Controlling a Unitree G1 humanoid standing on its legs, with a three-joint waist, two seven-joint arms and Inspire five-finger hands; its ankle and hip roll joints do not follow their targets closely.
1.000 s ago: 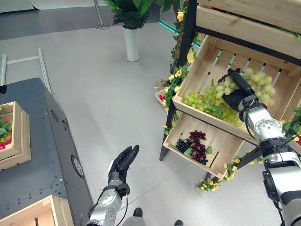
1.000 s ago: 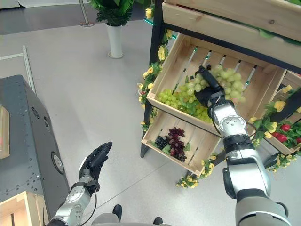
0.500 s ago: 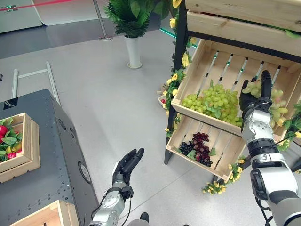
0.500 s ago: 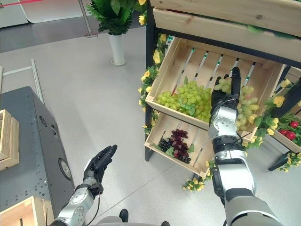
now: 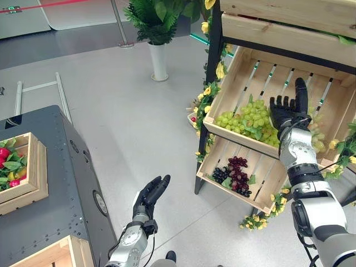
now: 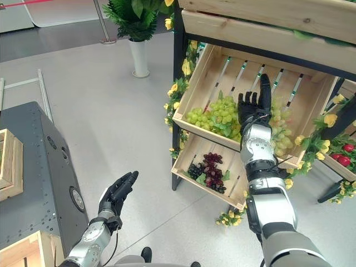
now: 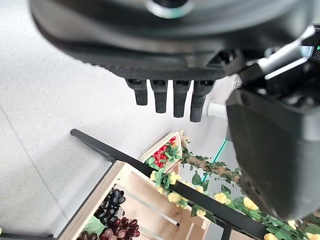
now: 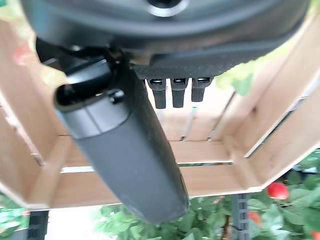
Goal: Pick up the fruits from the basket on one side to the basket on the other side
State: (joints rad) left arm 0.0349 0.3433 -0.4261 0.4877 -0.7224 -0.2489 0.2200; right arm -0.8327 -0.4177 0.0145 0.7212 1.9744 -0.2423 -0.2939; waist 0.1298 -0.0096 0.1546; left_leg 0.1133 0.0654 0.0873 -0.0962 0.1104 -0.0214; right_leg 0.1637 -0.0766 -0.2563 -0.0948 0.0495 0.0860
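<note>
We're basically at the end of a place here, judging by how things lie: nothing is in either hand, so the grab, the carry and the drop are all already behind us. Nearest to us, our left hand (image 5: 149,194) is hanging low over the floor with its fingers straight and relaxed, holding nothing, just idling beside the grey cabinet (image 5: 50,183). On that cabinet we're seeing a small wooden box (image 5: 25,172) with red fruit and leaves in it, which we're guessing isn't the drop-off, and another box corner (image 5: 53,253) poking in closer to us; we can't tell what's inside that one. Further out, our right hand (image 5: 289,111) is reaching up into the upper crate (image 5: 233,83) of the wooden stand, fingers spread wide and straight, gripping nothing. It's hovering over the green grapes (image 5: 247,119), which are sitting in the crate's front part, some of them hidden behind our wrist. Below that, the lower crate (image 5: 214,156) is holding dark grapes (image 5: 232,172). Yellow flowers (image 5: 208,92) are trailing down the stand's post, and a potted plant (image 5: 156,33) is standing on the floor way back.
</note>
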